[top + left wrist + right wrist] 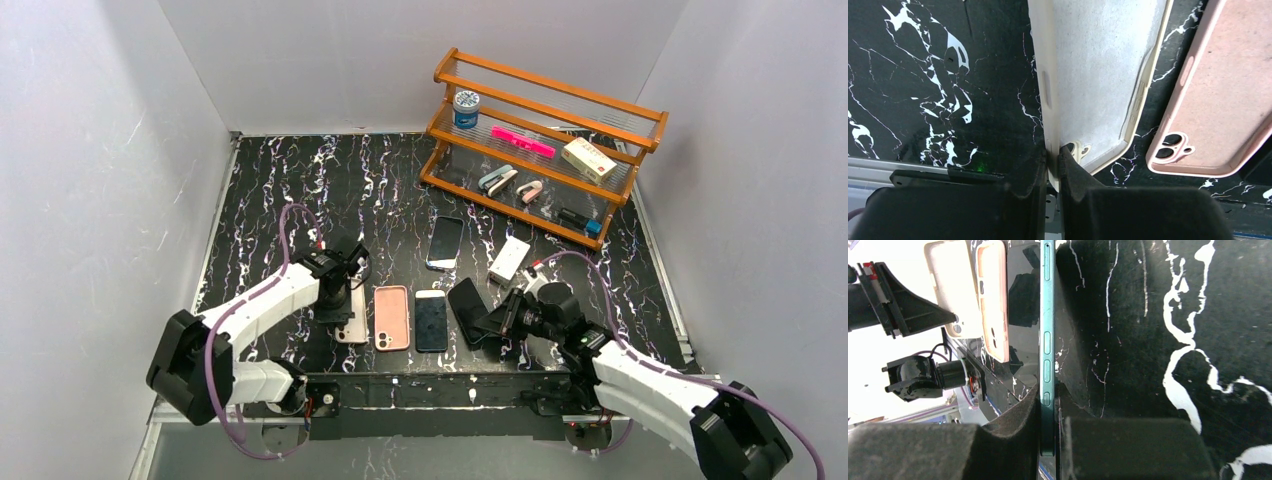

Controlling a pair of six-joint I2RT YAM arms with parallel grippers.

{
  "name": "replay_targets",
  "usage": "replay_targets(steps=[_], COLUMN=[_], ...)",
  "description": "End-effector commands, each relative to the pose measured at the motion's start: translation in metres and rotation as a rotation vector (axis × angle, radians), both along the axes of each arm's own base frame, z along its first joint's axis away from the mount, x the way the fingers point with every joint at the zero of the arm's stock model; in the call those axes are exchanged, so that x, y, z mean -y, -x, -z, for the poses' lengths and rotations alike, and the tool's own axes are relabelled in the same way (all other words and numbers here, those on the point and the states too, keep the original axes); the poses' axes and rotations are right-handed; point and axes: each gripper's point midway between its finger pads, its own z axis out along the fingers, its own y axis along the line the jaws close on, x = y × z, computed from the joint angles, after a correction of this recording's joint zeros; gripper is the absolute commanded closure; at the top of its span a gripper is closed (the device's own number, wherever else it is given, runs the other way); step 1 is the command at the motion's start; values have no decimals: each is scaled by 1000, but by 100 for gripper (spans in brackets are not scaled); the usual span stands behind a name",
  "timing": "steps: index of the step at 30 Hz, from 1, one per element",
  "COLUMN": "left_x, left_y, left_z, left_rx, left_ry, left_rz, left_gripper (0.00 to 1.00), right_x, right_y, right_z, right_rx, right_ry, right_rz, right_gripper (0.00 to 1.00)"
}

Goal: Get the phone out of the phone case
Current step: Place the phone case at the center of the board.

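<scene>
Teal along its thin side, the phone (1047, 340) stood on edge between the fingers of the right gripper (1048, 395), which was closed onto its two flat faces so that the button side faced the wrist camera. From above it showed as a dark slab tilted up off the table (300, 180), close to the near edge and right of centre, with no case on it. That pinch across the faces probably served to carry it away without it slipping.

Its likely shell, the cream case (1098, 75), sat further left along the same near edge. The left gripper (1053, 155) was fully closed on one long wall, one finger outside and one inside. The pale lining lay bare, so the case looked empty, and the grip on the wall seemed meant to hold it back while the phone went free. Whether it rested flat or was raised could not be told.

Between the two arms a pink case (1218, 100) lay just beside the cream one, then a second phone (431, 320) lay flat, both parallel to it. By this layout the separation looked done, with only setting down left.
</scene>
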Motion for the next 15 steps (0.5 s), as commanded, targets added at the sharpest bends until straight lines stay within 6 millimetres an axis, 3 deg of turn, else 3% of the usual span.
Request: replay_targets(steps=[1,7,10,15], left_x=[2,12,14,22], left_y=[20,21,23,30], left_z=[9,16,18,24], left_rx=[-120,-165,-180,-241], left_ry=[14,47,57,98], left_rz=[27,59,75,109], left_gripper=[100,96,92,84], right_x=[-14,-19,-21,-20], right_y=[-1,6,13,16], right_z=[-10,-1,6,17], right_rx=[45,37,25,14], right_ry=[-63,-33,-17,20], right_rz=[-21,-21,-29,-24], right_gripper=[97,89,79,69])
